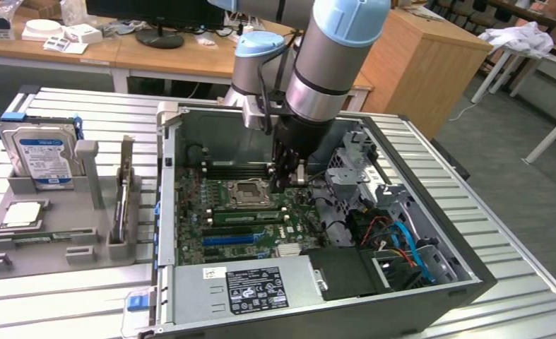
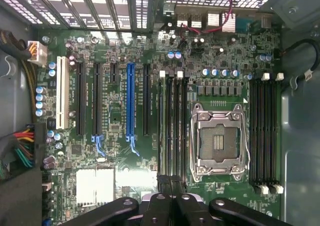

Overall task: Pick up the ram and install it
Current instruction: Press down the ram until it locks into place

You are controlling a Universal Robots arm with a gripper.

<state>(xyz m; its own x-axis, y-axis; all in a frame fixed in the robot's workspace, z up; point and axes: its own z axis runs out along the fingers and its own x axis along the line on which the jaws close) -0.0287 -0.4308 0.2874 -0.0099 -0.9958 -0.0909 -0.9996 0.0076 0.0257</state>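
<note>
Slatted counter point(image 1: 71, 304) carries an open computer case point(image 1: 447, 296). Inside it, the end effector point(image 1: 292, 182), pinched shut, hangs just above the ram point(image 1: 244, 215), which stands in a slot of the motherboard point(image 1: 223, 240). I judge the ram light, stiff and brittle, best gripped by its bare long edges.

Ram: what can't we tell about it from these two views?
- Whether the shut hand holds the ram: in the wrist view the fingers run off the picture's edge; in the exterior view the arm covers the fingertips.
- Near ends of the memory slots: wrist view, under the hand.
- Upright stick on the grey tray: exterior view, too small to identify.
</note>
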